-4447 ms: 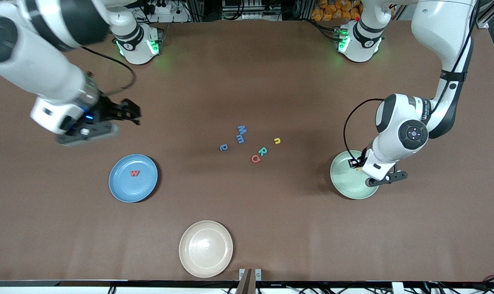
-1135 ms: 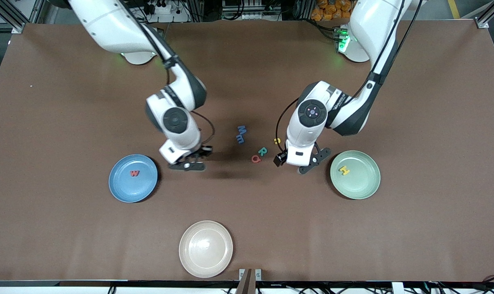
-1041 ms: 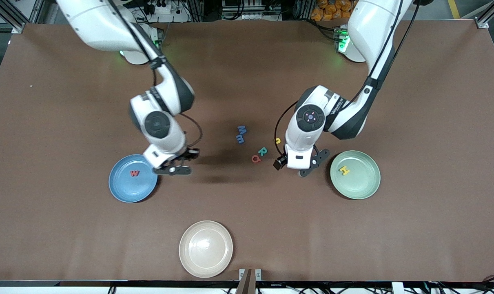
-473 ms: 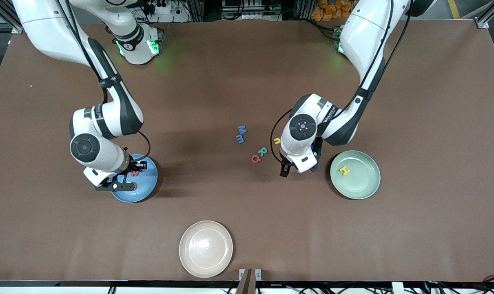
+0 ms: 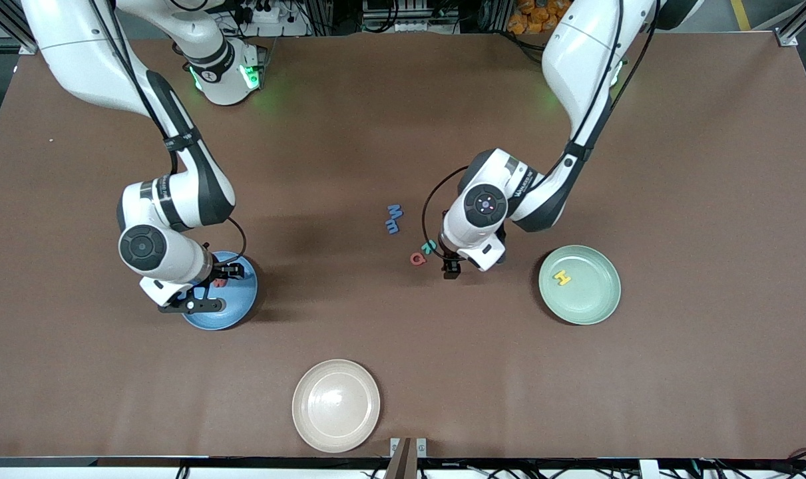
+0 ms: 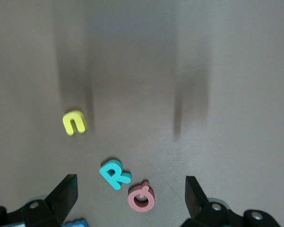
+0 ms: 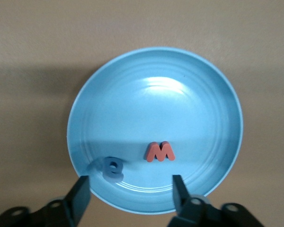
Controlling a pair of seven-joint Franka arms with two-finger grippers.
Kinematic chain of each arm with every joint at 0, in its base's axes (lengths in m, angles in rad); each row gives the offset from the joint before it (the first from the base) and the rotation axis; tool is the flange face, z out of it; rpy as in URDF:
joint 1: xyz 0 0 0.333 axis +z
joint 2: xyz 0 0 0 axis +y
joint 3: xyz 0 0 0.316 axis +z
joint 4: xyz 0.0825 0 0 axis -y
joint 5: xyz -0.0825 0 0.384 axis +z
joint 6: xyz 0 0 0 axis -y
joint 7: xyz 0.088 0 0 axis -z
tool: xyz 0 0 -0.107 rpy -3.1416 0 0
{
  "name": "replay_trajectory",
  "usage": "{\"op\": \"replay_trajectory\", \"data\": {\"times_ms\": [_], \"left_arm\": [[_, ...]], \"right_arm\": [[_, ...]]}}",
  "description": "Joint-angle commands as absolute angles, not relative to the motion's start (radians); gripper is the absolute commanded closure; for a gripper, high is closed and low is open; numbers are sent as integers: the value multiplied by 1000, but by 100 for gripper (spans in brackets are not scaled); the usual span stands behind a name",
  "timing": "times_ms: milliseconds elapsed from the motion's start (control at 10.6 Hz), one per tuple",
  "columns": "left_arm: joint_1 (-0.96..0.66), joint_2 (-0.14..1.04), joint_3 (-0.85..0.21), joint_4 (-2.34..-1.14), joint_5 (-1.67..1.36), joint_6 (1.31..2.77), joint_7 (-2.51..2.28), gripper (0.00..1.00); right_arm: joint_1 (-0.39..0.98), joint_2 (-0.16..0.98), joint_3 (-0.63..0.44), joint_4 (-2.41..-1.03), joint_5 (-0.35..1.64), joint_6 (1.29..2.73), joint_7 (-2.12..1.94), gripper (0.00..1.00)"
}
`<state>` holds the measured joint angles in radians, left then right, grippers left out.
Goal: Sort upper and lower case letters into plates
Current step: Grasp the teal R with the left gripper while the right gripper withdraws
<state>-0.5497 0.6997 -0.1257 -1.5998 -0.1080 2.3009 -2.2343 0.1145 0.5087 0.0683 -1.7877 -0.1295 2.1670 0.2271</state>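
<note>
My right gripper [image 5: 209, 290] hangs open over the blue plate [image 5: 237, 307]. In the right wrist view that blue plate [image 7: 156, 94] holds a red w [image 7: 160, 152], and a blue-grey a [image 7: 113, 168] shows blurred by its inner wall, free of the fingers. My left gripper [image 6: 130, 198] is open and low over a teal R [image 6: 114, 174] and a red Q [image 6: 141, 197], with a yellow n [image 6: 74, 122] a little apart. In the front view the left gripper [image 5: 452, 265] is beside the R [image 5: 428, 247] and Q [image 5: 417, 258]. The pale green plate [image 5: 589, 306] holds a yellow H [image 5: 562, 277].
A blue M [image 5: 394, 212] and a blue m [image 5: 392, 227] lie mid-table, toward the right arm's end from the R. A cream-white plate [image 5: 336, 406] sits near the table's front edge. The left arm's body hides the yellow n in the front view.
The right gripper carried the a over the blue plate and opened, letting it go. The left gripper moved from over the green plate to over the R and Q.
</note>
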Motion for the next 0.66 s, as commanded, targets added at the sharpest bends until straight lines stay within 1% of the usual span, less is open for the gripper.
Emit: {"op": "replay_trajectory", "data": {"times_ms": [0,189,568], "left_arm": [[-586,752,-117,-1569,-133,2342,-2423,0],[-591,779,-112,-1554,-130,2379,-2505,0],[-592,805,-107,-1549,-123,2402,-2528,0]], "right_arm": [[109,408,71,-1799,-126,2109,215,0],[104,349,71,-1799,-115,2079,215,0],[86,252,72,-1799,-110,2043,206,0]]}}
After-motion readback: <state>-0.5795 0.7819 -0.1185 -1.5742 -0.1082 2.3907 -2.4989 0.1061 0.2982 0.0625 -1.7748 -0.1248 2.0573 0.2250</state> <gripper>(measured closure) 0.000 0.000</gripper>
